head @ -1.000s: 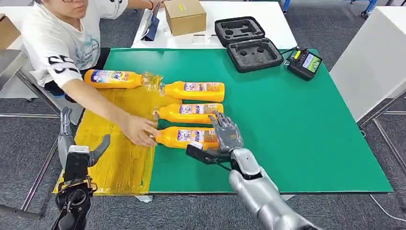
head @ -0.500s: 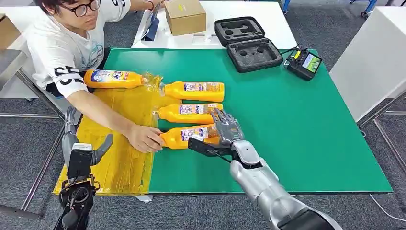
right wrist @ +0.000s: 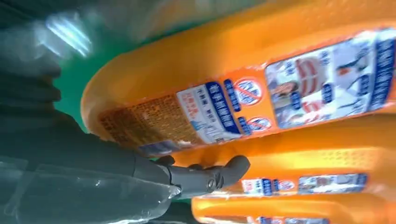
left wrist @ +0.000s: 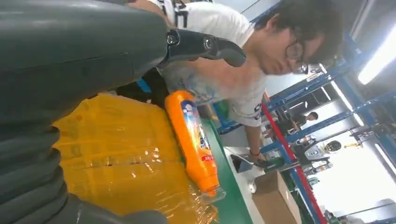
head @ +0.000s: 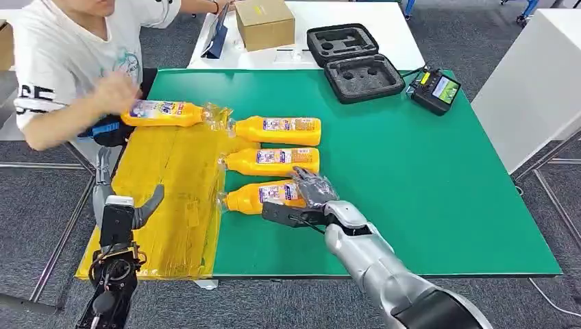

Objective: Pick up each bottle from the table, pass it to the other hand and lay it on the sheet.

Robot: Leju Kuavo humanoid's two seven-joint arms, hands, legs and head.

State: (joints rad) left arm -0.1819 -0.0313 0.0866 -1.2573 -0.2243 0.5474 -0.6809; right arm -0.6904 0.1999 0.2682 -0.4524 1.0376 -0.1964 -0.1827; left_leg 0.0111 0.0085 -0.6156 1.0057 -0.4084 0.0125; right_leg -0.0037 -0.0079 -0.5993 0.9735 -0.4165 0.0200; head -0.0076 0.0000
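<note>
Several orange bottles lie on their sides. One bottle (head: 161,112) (left wrist: 191,140) rests on the yellow sheet (head: 171,205) at its far end. The others lie on the green mat (head: 411,171): a far one (head: 277,129), a middle one (head: 270,161) and the nearest bottle (head: 257,197) (right wrist: 243,88). My right hand (head: 308,195) is at the nearest bottle's base end, fingers still open over it and the thumb (right wrist: 205,177) along its near side. The bottle still lies on the mat. My left hand (head: 122,209) hovers over the sheet's near left edge, fingers apart, holding nothing.
A person (head: 62,62) sits at the table's far left, one hand (head: 113,92) raised near the bottle on the sheet. A black foam case (head: 353,62), a handheld controller (head: 435,89) and a cardboard box (head: 264,24) stand at the back. A white table (head: 534,82) is on the right.
The person's arm has pulled away from the nearest bottle to the far left. My right hand has come down onto that bottle. The left hand has barely moved.
</note>
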